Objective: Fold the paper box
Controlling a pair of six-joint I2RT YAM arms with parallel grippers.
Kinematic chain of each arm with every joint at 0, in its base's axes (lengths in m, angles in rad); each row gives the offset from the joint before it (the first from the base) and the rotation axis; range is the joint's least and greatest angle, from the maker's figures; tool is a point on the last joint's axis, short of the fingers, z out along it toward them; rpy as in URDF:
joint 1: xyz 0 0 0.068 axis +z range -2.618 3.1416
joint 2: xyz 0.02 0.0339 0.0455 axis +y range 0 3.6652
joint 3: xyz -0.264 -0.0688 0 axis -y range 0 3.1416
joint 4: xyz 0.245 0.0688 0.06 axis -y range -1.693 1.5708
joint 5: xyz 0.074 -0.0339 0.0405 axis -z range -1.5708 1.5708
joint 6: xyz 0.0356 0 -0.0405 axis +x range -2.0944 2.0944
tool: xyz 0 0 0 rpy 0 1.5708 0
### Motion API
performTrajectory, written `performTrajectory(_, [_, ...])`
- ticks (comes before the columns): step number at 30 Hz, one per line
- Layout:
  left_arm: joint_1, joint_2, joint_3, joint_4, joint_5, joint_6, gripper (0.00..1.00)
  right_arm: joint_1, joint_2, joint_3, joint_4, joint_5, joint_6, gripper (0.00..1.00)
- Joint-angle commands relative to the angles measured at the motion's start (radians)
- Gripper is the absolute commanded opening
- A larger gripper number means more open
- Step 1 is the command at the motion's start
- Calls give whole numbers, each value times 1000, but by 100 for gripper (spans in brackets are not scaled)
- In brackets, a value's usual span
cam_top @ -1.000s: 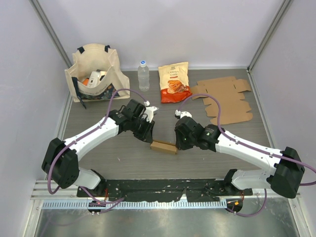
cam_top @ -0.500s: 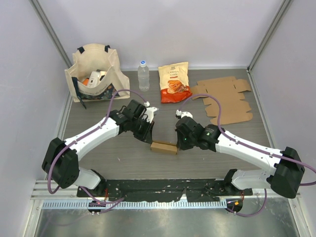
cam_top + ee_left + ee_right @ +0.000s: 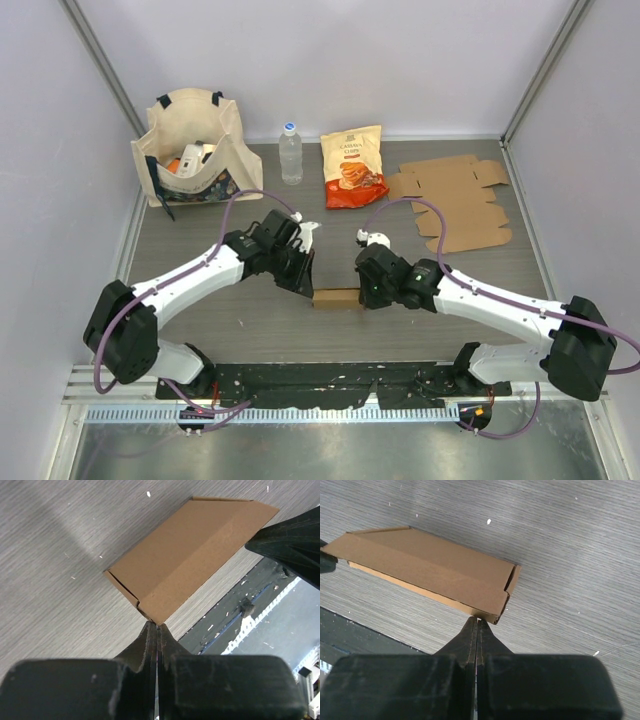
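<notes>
at the wrists, both jaws show closed and empty, tips against the paper box [image 3: 195,555], unclear from overhead.

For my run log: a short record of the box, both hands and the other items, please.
Box: small folded brown cardboard box between both hands
Left hand: shut, tips at a box corner
Right hand: shut, tips at the opposite end
Far right: flat unfolded cardboard sheet
Back: cream tote bag, clear water bottle, orange snack bag
</notes>
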Motion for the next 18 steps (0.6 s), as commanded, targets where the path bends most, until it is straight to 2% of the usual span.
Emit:
performTrajectory(1, [-15, -30, -24, 53, -9, -75, 2, 8, -44, 4, 57, 67, -28, 1])
performTrajectory(5, [-17, -59, -30, 48, -36, -76, 2, 8, -56, 21, 42, 56, -52, 2])
performTrajectory(11, [-18, -53, -22, 30, -47, -70, 2, 6, -97, 87, -58, 82, -115, 27])
performTrajectory(14, [-18, -50, -22, 33, -43, -72, 2, 5, -99, 111, -96, 97, -140, 32])
performTrajectory(18, [-20, -50, -18, 32, -44, -67, 2, -4, -94, 117, -96, 93, -157, 33])
